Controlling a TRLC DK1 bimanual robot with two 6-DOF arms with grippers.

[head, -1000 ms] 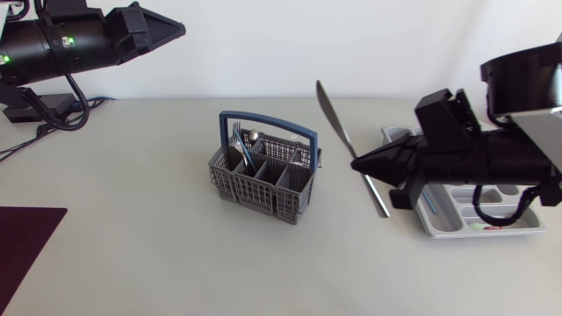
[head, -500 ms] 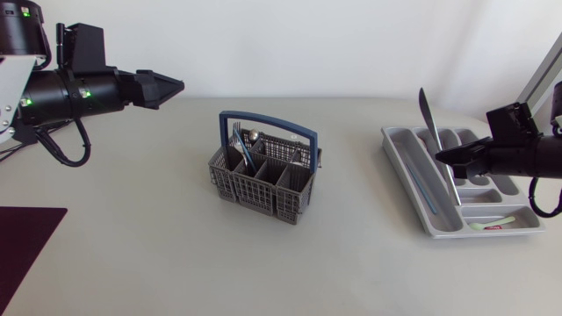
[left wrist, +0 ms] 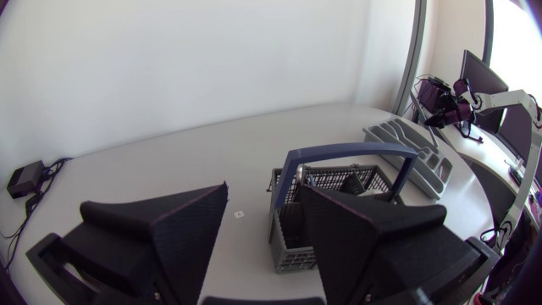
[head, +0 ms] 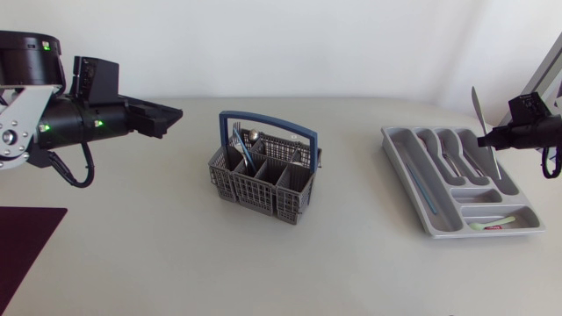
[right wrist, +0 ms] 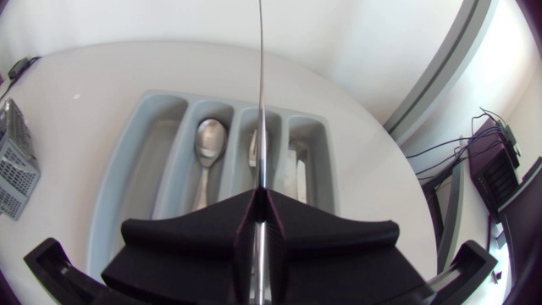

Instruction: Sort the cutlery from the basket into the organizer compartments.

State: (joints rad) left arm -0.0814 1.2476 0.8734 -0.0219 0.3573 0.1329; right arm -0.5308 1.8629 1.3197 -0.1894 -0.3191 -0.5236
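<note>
Head view: left tool [head: 171, 116] hangs over the left of the desk [head: 158, 228], well apart from the basket [head: 263, 175]. The basket sits mid-desk, its blue handle [head: 268, 123] arching over the cutlery [head: 244, 140] standing in the back cells. The organizer [head: 399, 162] lies on the right. Right tool [head: 486, 139] is clamped on a knife [head: 477, 107], blade up and slightly tilted, above the organizer's right-hand slots. A dark mat [head: 26, 237] lies at the desk's front left corner.

Left wrist view: left tool [left wrist: 265, 188] spread wide with nothing in it; the basket [left wrist: 339, 191] is ahead between the fingers and the organizer [left wrist: 406, 140] beyond. A black adapter [left wrist: 25, 178] sits off to the side.

Right wrist view: right tool [right wrist: 258, 195] closed tight on the knife [right wrist: 261, 102], organizer [right wrist: 127, 169] below. A spoon [right wrist: 207, 140] lies in the slot beside the blade. A basket corner [right wrist: 13, 161] shows at the edge.
</note>
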